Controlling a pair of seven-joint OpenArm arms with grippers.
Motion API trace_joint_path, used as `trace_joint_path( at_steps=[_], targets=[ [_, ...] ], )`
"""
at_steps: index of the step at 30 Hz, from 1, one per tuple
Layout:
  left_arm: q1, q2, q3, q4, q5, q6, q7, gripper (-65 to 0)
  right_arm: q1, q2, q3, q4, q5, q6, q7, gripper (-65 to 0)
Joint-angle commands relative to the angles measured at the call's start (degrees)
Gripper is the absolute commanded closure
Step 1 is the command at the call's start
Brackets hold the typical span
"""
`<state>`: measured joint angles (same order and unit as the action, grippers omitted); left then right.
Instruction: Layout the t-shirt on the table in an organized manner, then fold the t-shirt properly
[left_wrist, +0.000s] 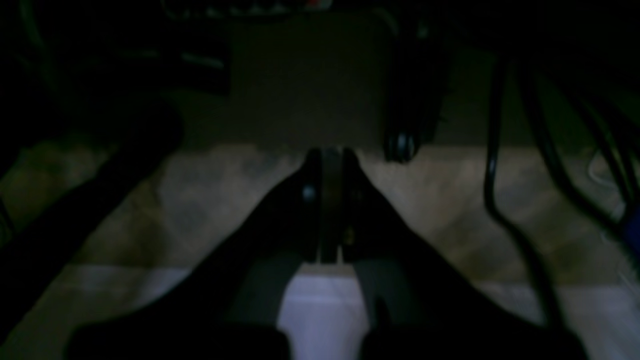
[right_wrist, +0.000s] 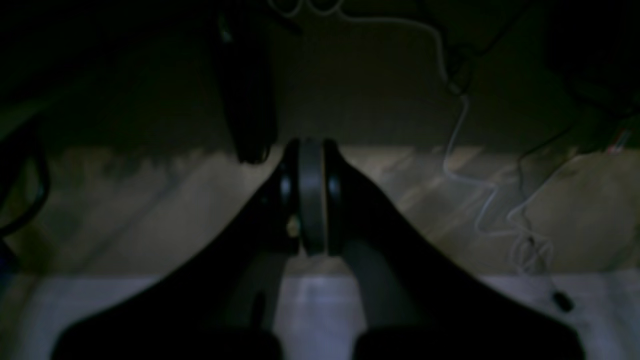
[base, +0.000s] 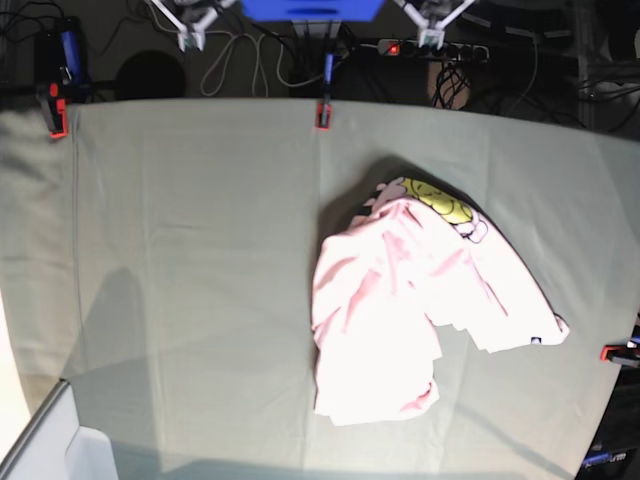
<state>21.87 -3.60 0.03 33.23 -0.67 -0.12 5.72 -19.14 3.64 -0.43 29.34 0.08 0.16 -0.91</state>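
Note:
The pale pink t-shirt (base: 400, 300) lies crumpled in a heap on the grey-green table (base: 200, 250), right of centre, with part of the yellow smiley print (base: 435, 200) showing at its far edge. Both grippers show at the top edge of the base view. In the dim left wrist view my left gripper (left_wrist: 330, 152) is shut, its jaws pressed together with nothing between them. In the dim right wrist view my right gripper (right_wrist: 311, 145) is shut the same way. Both wrist views look at a floor, not at the shirt.
Red clamps hold the cloth at the far left (base: 57, 120), far middle (base: 322, 115) and right edge (base: 615, 352). Cables (right_wrist: 465, 165) trail over the floor, and a dark leg with a caster (left_wrist: 400, 145) stands near the left gripper.

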Motion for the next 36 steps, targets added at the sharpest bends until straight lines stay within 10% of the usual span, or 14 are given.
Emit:
trace_joint_path(
  at_steps=[1, 18, 30, 36],
  targets=[
    [3.49, -0.93, -0.08, 5.23, -0.96, 0.34, -0.13, 0.0, -2.89, 0.89, 0.03, 4.20, 0.06, 0.23, 0.42, 0.0],
    [33.82, -15.09, -0.52, 71.87, -19.33, 0.78, -0.13, 0.0, -33.92, 6.69, 0.91, 71.45, 0.23, 0.23, 0.34, 0.0],
    [22.66, -6.12, -11.51, 78.81, -19.25, 0.52, -0.05, 0.0, -27.59, 5.20, -1.99, 86.74, 0.23, 0.23, -7.93, 0.0],
    [12.11, -6.21, -11.77, 78.63, -19.25, 0.78, 4.97, -4.1, -23.90, 3.97, -1.82, 86.83, 0.23, 0.23, -13.64, -12.0]
  ],
)
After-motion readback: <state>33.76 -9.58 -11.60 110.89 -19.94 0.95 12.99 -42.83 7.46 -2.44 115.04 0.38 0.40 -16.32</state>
